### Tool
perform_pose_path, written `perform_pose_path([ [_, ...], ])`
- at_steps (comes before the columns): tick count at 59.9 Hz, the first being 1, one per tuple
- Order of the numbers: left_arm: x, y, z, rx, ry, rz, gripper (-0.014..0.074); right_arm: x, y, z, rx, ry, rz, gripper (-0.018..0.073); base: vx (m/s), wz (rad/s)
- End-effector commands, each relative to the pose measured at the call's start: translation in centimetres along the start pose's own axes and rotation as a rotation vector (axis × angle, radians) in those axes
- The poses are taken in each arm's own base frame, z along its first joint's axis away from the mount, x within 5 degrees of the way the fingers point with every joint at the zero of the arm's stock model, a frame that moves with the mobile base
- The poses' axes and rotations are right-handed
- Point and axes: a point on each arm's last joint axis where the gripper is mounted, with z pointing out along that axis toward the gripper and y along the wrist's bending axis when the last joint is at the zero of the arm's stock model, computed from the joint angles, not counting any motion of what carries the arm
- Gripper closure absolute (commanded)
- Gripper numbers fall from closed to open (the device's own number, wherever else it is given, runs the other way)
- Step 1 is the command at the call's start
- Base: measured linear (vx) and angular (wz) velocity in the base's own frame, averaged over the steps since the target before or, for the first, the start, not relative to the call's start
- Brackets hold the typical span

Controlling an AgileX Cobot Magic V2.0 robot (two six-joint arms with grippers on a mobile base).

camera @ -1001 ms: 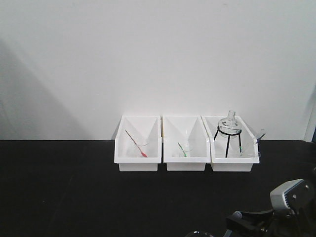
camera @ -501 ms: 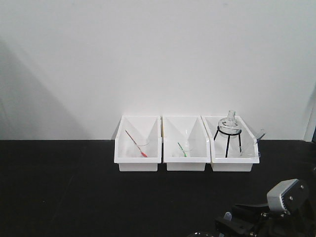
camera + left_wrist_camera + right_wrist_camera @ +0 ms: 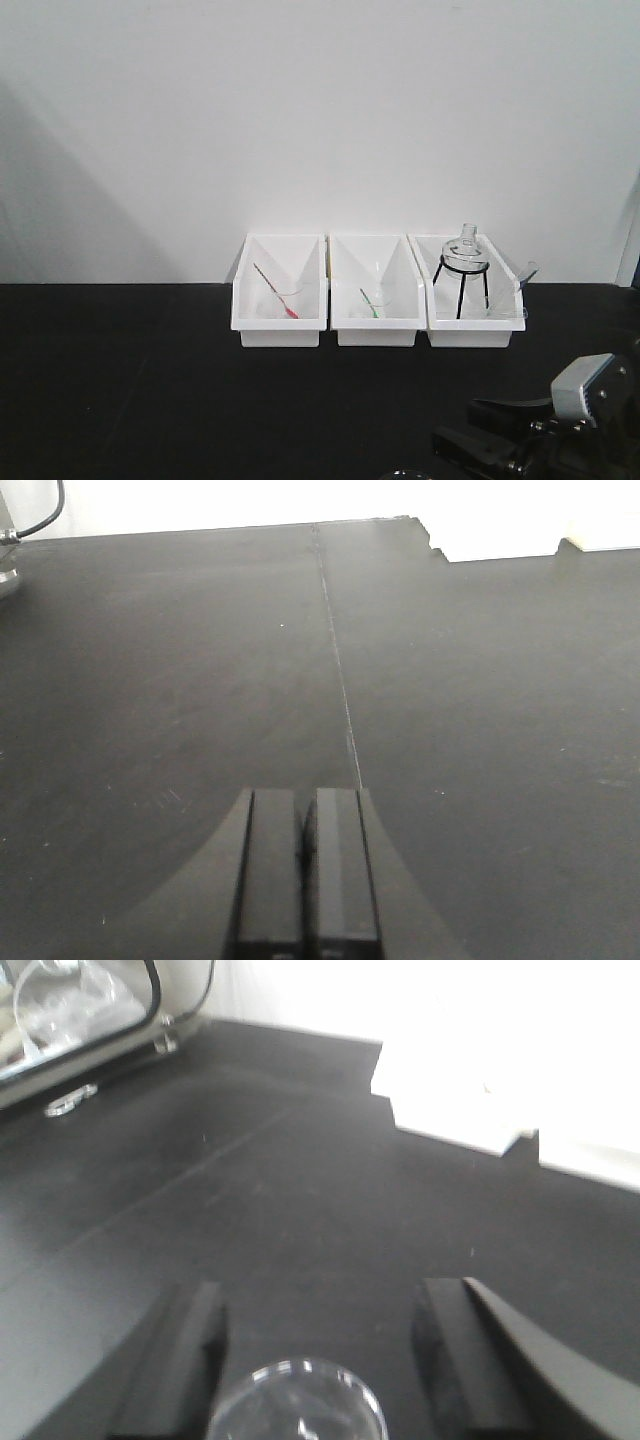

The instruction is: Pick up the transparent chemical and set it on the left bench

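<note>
Over the black bench [image 3: 150,380], the right gripper [image 3: 320,1305] gapes, seemingly well apart from the transparent chemical [image 3: 528,270].

Matt black tabletop [image 3: 180,660]; glossy white plastic bins [image 3: 280,335].

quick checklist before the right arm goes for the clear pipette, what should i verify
1. Right hand open: ok, fingers well apart.
2. Clear pipette located: ok, leaning at the right bin's right end, beside the tripod.
3. Right hand near the pipette: not ok, low at the bench's front, short of that bin.
4. Glass rim low inside the right hand's opening: cannot tell what it is or whether it touches.
5. Left hand idle: ok, shut, above the bench.
</note>
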Motion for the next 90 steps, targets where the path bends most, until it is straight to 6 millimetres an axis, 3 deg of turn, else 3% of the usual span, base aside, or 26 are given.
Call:
perform_pose_path([
  [1,-0.3,0.0,-0.1,-0.002,-0.081,-0.009,0.06,-2.8,0.6,-0.9,0.003,-0.127,-0.046,0.0207,0.0,0.0],
  [15,-0.3,0.0,-0.1,-0.002,-0.081,-0.009,0.06,-4.8,1.3,-3.5,0.184,-0.146,-0.132,0.0571,0.0,0.0],
  [31,-0.3,0.0,-0.1,-0.002,-0.081,-0.009,0.06,-6.9,3.1,-7.0,0.326,-0.208,-0.153,0.0566,0.0,0.0],
  [44,-0.3,0.0,-0.1,-0.002,-0.081,-0.009,0.06,-7.1,4.3,-8.6,0.362,-0.193,-0.181,0.0566,0.0,0.0],
  [90,-0.3,0.0,-0.1,-0.002,-0.081,-0.009,0.06,-6.9,3.9,-9.0,0.425,-0.162,-0.21,0.0564,0.0,0.0],
])
